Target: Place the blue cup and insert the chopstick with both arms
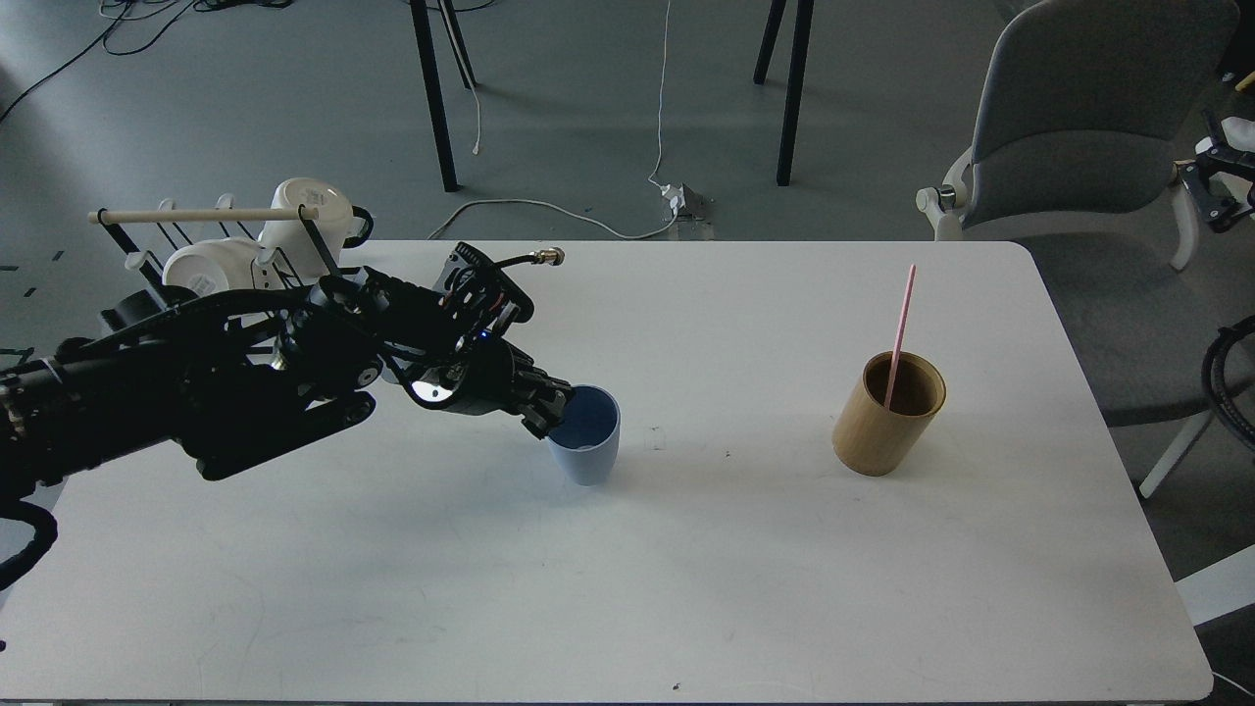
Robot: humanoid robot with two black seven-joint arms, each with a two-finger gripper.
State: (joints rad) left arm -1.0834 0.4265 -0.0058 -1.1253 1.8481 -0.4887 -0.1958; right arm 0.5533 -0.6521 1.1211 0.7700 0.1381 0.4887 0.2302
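The blue cup (586, 446) stands upright on the white table (686, 588), left of centre. My left gripper (551, 410) reaches in from the left and is shut on the cup's left rim. The pink chopstick (899, 333) leans upright inside a tan bamboo cylinder (886, 414) on the right half of the table. My right arm and gripper are only partly in view, at the right edge.
A black wire rack (196, 245) with a pale wooden rod and white mugs (306, 218) stands at the table's back left corner. A grey chair (1079, 127) stands off the table's back right corner. Table legs and cables lie on the floor behind.
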